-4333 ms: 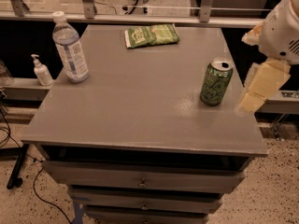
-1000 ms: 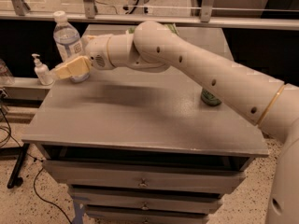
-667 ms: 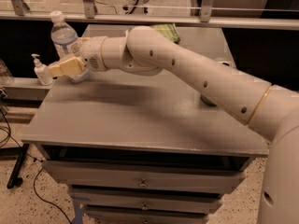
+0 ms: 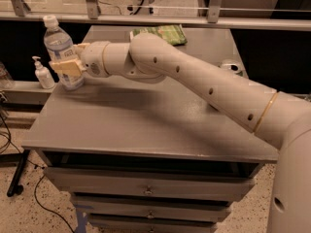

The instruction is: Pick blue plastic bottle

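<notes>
The blue plastic bottle is clear with a white cap and a pale blue-and-white label. It stands upright at the left edge of the grey table. My gripper has reached across the table from the right and is at the bottle's lower half, with its tan end lying across the bottle's front. The bottle's lower part is partly hidden behind it.
A small white pump dispenser stands on a ledge just left of the table, close to the bottle. A green packet lies at the table's back edge. My arm crosses the table; a can top peeks out behind it.
My gripper has moved a little further left and closed in on the bottle's lower half. The bottle has shifted a little to the left.
</notes>
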`<state>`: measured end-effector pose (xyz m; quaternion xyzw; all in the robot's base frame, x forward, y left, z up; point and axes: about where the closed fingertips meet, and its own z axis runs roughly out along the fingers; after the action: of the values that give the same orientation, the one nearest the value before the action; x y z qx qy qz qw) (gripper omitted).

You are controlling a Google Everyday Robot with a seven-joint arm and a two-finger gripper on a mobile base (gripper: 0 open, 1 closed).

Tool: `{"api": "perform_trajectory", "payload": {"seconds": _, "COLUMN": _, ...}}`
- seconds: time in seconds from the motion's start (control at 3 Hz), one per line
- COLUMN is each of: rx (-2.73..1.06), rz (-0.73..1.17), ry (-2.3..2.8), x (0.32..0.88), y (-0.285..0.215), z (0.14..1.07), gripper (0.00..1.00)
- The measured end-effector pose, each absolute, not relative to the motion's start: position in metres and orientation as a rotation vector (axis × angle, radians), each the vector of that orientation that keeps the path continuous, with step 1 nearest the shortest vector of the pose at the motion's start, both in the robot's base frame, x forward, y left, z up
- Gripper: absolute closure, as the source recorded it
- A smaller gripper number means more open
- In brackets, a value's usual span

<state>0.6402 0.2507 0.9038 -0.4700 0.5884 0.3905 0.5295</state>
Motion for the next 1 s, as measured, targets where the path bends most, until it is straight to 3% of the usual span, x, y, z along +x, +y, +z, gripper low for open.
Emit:
{"api": "perform_trajectory", "payload": {"seconds": 0.33, "rx": -1.114, "rz": 0.933, "ry": 1.394, "x": 0.641, "y": 0.249, "z": 0.906, "gripper": 0.88}}
{"api": "perform_trajectory", "payload": {"seconds": 0.67, "rx": -1.097, "rz": 0.907, "ry": 1.371, "x": 0.646, "y": 0.235, "z": 0.919, "gripper": 1.0}}
{"api": "perform_trajectory", "payload": {"seconds": 1.0, "rx": -1.094, "rz": 0.824, "ry": 1.331, "x": 0.658, "y": 0.204, "z": 0.953, "gripper": 1.0}}
